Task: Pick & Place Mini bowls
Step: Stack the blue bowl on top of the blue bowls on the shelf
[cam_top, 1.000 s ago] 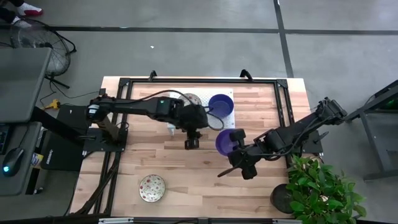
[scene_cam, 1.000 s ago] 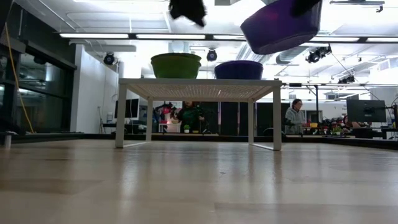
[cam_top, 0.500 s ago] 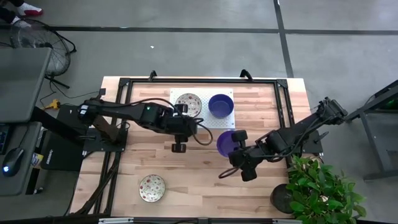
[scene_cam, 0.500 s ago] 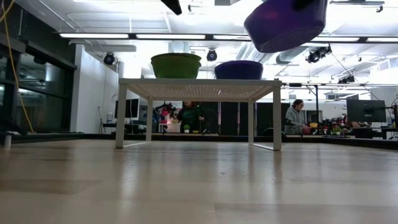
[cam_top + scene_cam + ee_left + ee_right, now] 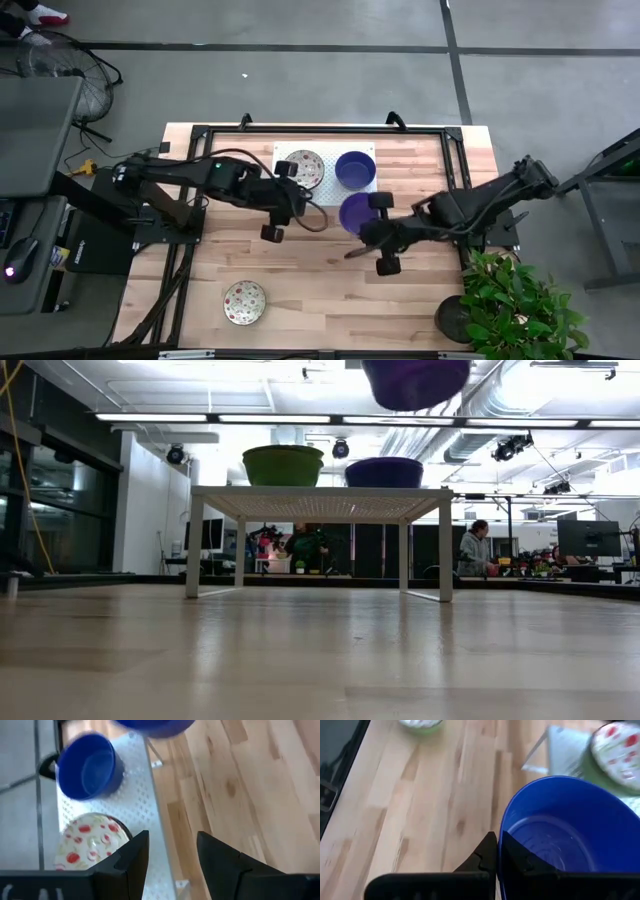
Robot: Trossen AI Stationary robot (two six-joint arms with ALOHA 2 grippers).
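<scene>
Rack top: your white rack [image 5: 322, 172] already bears a patterned bowl [image 5: 301, 164] and a blue bowl [image 5: 354, 168], little bare surface left | Rack's near edge: right gripper [image 5: 367, 233] with its held blue bowl [image 5: 358, 212] blocks it | Left gripper [image 5: 271, 233] beside the rack, fingers apart | Open wood: you have table [image 5: 320, 290] free toward the front, save one patterned bowl [image 5: 244, 302]

Open-plan lab, exposed ceiling ducts [image 5: 480, 410], monitor-lined desks [image 5: 585, 540], concrete floor [image 5: 300, 80]
</scene>
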